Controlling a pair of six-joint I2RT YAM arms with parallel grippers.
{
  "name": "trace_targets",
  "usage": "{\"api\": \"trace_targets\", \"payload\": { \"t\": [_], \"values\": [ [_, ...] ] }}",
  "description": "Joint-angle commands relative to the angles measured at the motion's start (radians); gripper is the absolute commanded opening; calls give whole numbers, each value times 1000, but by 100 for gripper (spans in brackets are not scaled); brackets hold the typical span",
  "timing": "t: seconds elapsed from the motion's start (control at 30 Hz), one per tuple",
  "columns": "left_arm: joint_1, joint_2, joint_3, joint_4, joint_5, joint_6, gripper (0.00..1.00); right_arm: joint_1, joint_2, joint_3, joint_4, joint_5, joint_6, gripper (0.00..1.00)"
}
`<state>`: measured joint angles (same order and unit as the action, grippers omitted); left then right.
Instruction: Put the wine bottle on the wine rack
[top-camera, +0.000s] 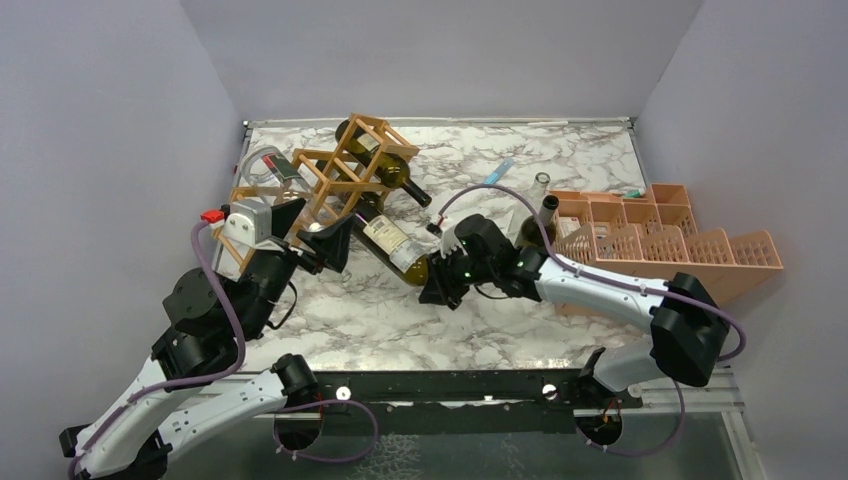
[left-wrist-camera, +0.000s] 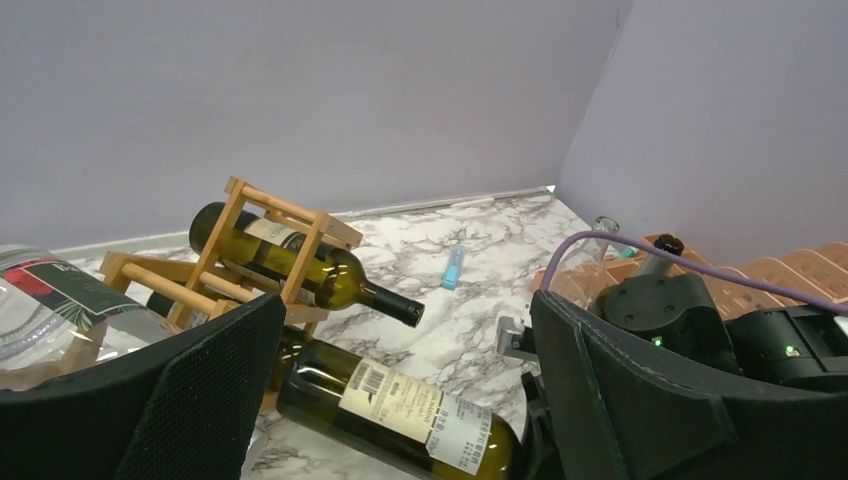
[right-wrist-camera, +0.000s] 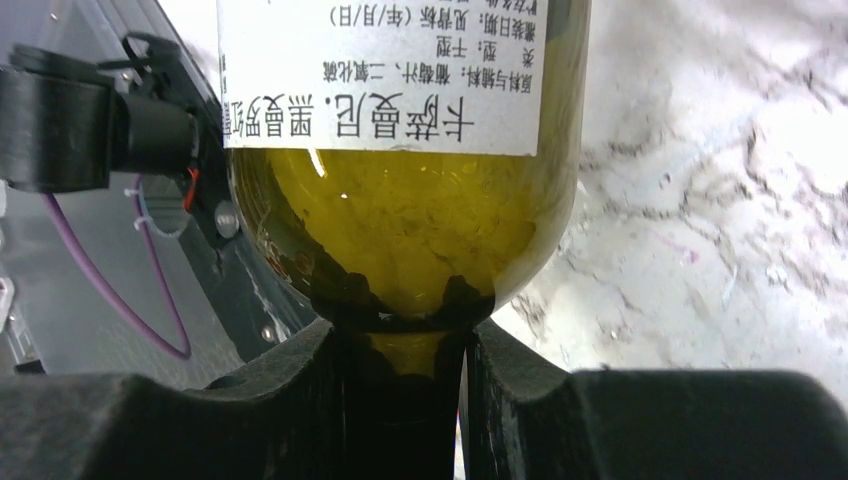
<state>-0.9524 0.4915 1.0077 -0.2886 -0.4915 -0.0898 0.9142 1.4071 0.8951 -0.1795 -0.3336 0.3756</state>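
The right tool (right-wrist-camera: 400, 350) clamps the neck of the wine bottle (top-camera: 392, 242), which lies slanted low over the desk (top-camera: 340, 320), its base apparently at the wine rack (top-camera: 345, 170). The left tool (top-camera: 312, 230) gapes wide beside the bottle.

Plain pale lavender walls (top-camera: 440, 50) close in three sides of a white marble-patterned tabletop (top-camera: 400, 320) veined in grey, evenly and softly lit, with a black rail (top-camera: 450, 385) along its near edge.
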Motion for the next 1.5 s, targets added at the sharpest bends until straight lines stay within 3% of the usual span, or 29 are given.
{"api": "trace_targets", "payload": {
  "t": [0.0, 0.9, 1.47],
  "values": [
    [-3, -20, 24, -31, -21, -14, 99, 20, 26, 109, 204, 20, 1, 1],
    [-3, -33, 22, -40, -13, -30, 99, 51, 317, 410, 126, 78, 48, 2],
    [-3, -40, 37, -69, -16, -50, 99, 51, 532, 724, -43, 127, 14, 21]
  ]
}}
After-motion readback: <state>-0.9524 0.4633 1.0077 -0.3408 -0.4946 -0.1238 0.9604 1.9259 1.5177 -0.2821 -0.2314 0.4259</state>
